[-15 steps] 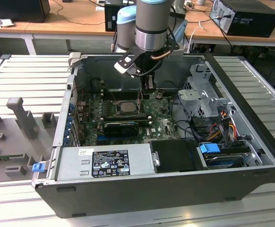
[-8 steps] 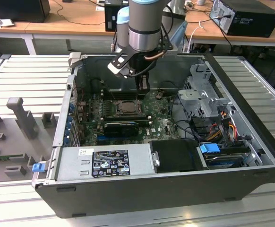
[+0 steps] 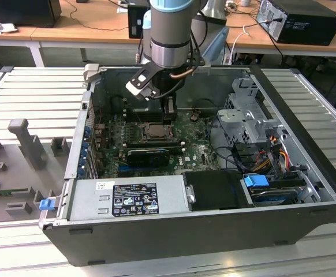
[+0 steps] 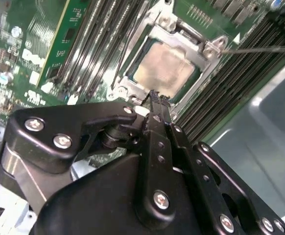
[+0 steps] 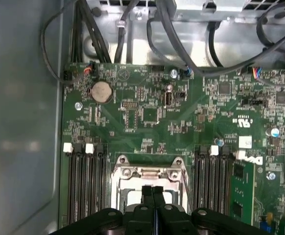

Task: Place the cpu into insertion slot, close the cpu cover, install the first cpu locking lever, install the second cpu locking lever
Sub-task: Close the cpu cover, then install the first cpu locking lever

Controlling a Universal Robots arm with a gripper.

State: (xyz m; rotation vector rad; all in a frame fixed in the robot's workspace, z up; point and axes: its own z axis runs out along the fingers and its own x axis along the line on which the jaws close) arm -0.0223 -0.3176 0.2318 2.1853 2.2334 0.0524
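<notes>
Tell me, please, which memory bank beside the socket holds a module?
The bank farther from the coin battery: a green module stands in it; the other bank has only empty slots.

Open computer case (image 3: 214,236), grey power supply (image 3: 127,199), coin battery (image 5: 102,91)

In the first wrist view, the black gripper (image 5: 153,190) hides much of the grey square cpu (image 5: 130,198), cropped at the edge.
</notes>
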